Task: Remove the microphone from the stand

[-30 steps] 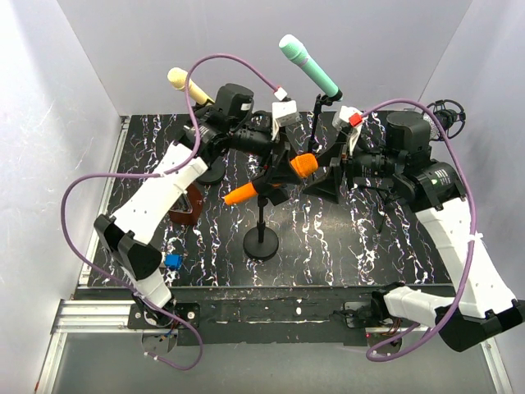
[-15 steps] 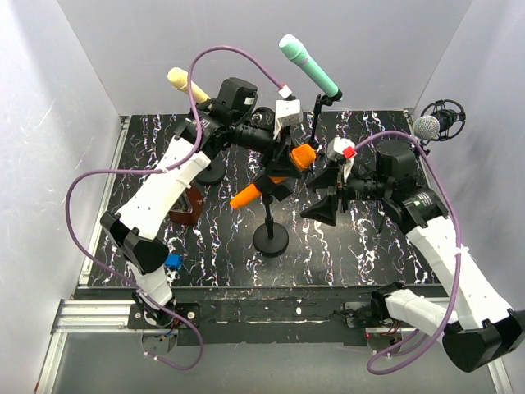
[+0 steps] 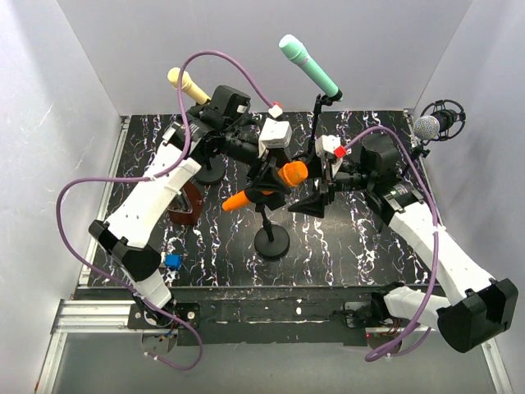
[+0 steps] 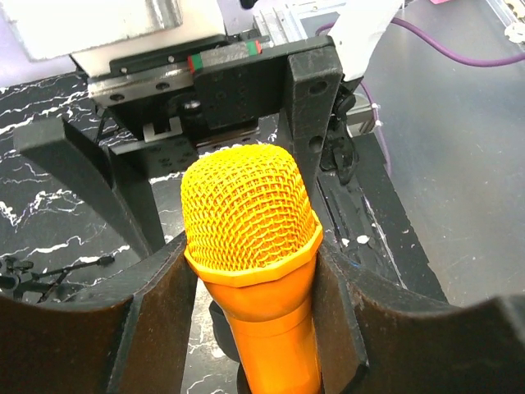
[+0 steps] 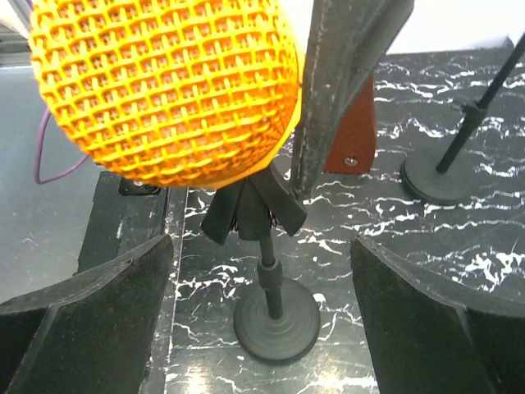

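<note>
No legible text, number, brand or sign in any view; small red tabs (image 3: 276, 105) on the white wrist blocks (image 3: 273, 133), at 12 and 2 o'clock from the orange microphone (image 3: 261, 189), too small to read.

The left arm reached in toward the middle with its left gripper (image 4: 250, 250) clamped on the orange microphone (image 4: 244, 193) just under the head, while the right arm stretched in opposite it, its right gripper (image 5: 262, 316) spread wide.
</note>
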